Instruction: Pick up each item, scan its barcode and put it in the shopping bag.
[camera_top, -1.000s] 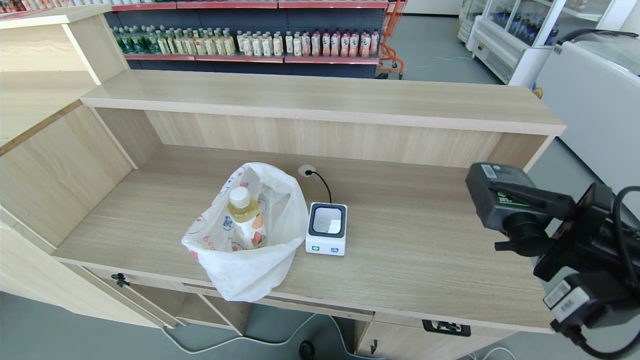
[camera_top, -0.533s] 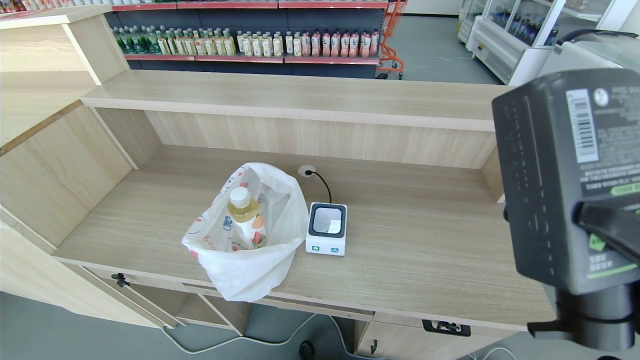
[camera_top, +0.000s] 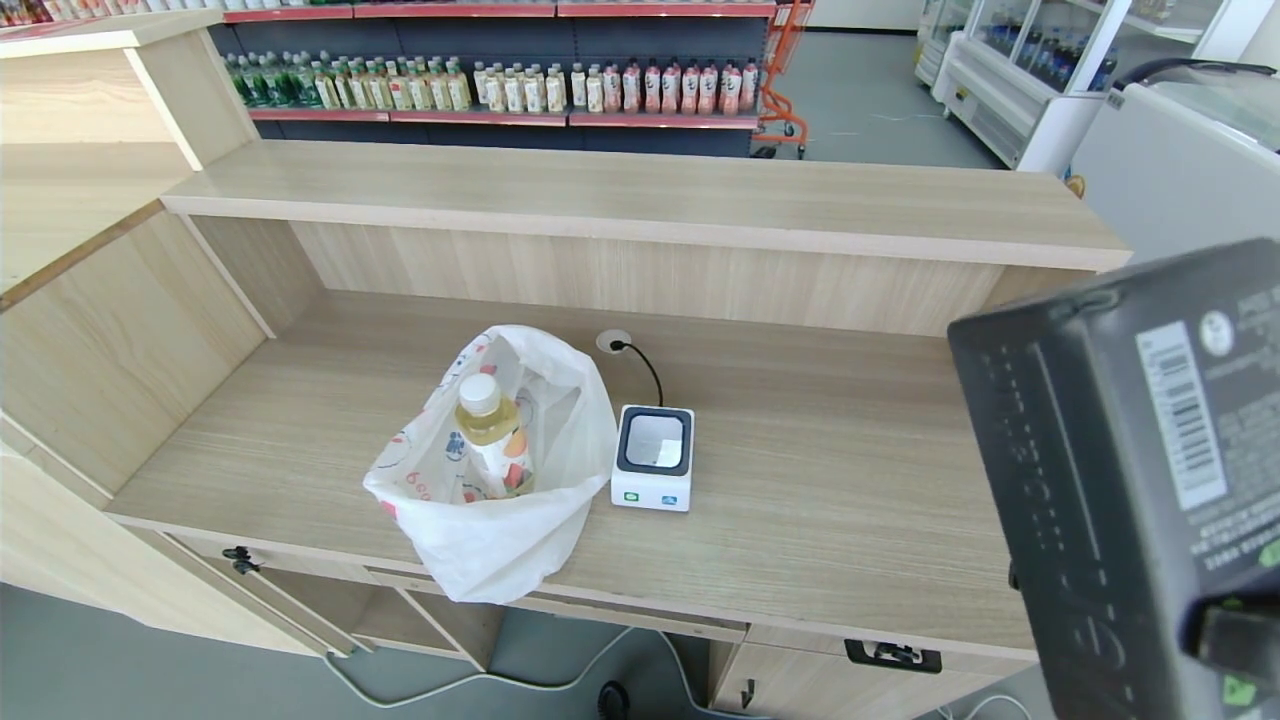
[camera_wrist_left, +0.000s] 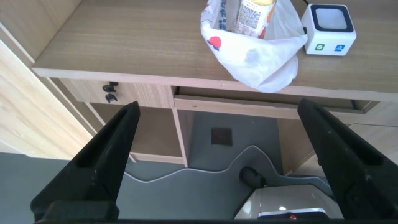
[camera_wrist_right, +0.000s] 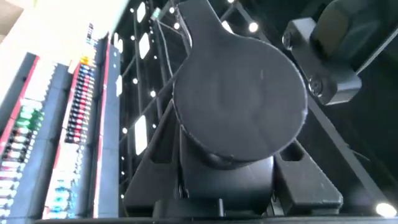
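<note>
Checkout table (camera_top: 850, 480) | right claw (camera_wrist_right: 227, 186) clamps black bottle (camera_top: 1120, 480) high, well apart from scanner (camera_top: 655, 455) and shopping bag (camera_top: 500, 530) | left claw (camera_wrist_left: 219, 106) gapes above table edge | best practice: lower the bottle, barcode label (camera_top: 1185, 430) facing the scanner window.

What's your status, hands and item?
Left hand open, high before the counter. Right hand shut on black container, barcode showing. Shopping bag holds one bottle, scanner beside it.

Open white shopping bag (camera_top: 500, 545) on worktop (camera_top: 850, 480), yellow drink bottle (camera_top: 490, 435) upright inside, white scanner (camera_top: 654, 458) just beside, black labelled container (camera_top: 1100, 480) aloft.
</note>
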